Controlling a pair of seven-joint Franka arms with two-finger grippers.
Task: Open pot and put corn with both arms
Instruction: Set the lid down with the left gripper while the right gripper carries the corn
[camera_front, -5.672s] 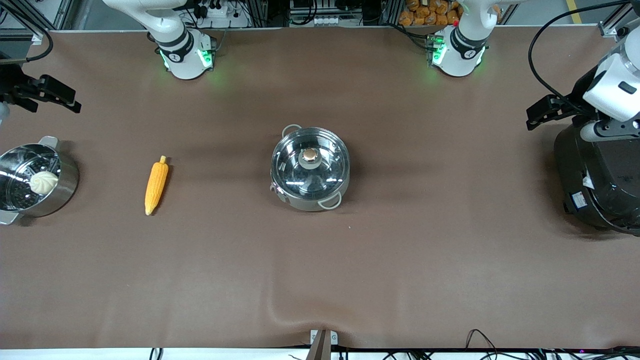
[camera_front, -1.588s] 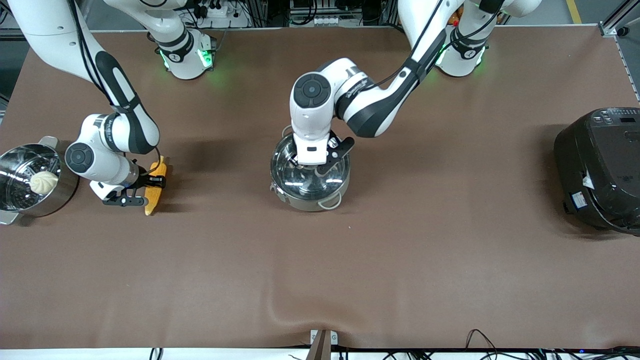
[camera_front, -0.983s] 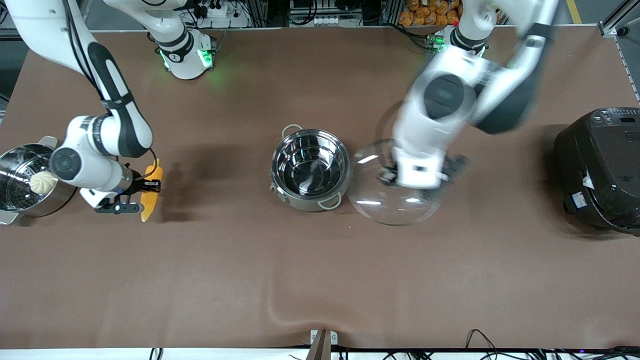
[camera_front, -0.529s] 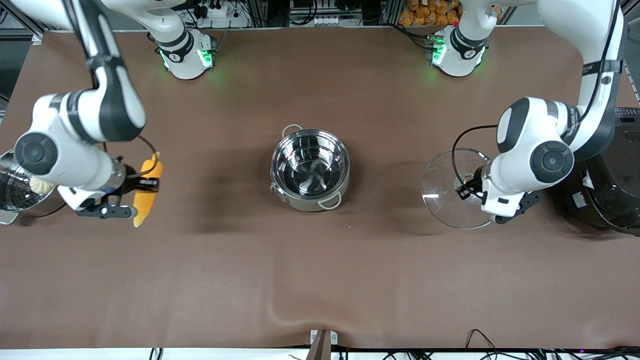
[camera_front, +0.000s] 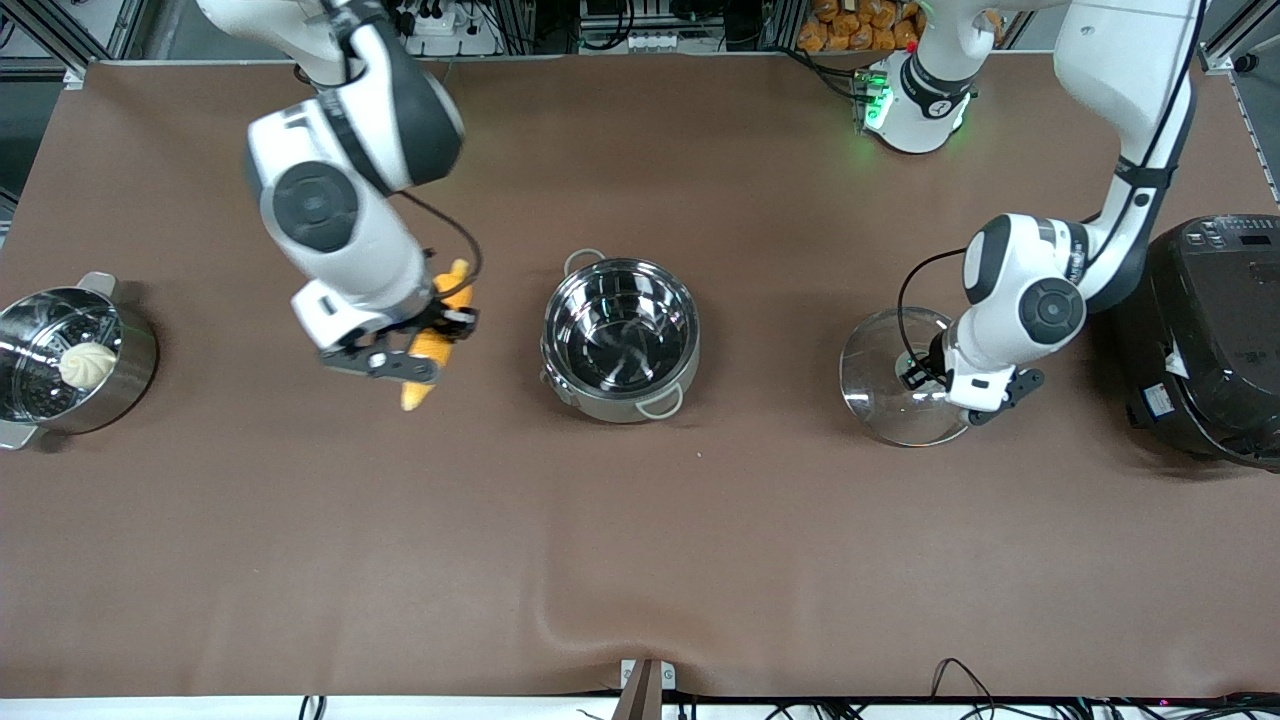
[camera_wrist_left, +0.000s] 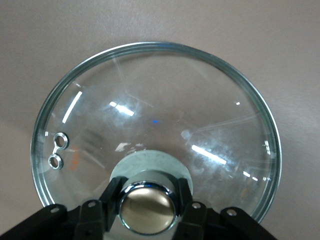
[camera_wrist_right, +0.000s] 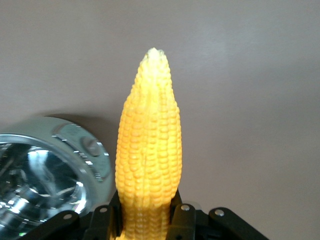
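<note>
The steel pot (camera_front: 621, 338) stands open and empty at the table's middle; its rim also shows in the right wrist view (camera_wrist_right: 47, 165). My right gripper (camera_front: 420, 340) is shut on the yellow corn (camera_front: 432, 340) and holds it in the air over the bare table beside the pot, toward the right arm's end. The corn fills the right wrist view (camera_wrist_right: 148, 150). My left gripper (camera_front: 945, 375) is shut on the copper knob (camera_wrist_left: 147, 207) of the glass lid (camera_front: 890, 385), low over the table between the pot and the rice cooker. The lid fills the left wrist view (camera_wrist_left: 155, 115).
A steel steamer pot (camera_front: 125, 375) with a white bun (camera_front: 87, 364) stands at the right arm's end of the table. A big black rice cooker (camera_front: 1205, 340) stands at the left arm's end, close beside the left arm's wrist.
My right gripper has lifted the corn and carried it from beside the steamer toward the pot. My left gripper has lowered the lid a little toward the table.
</note>
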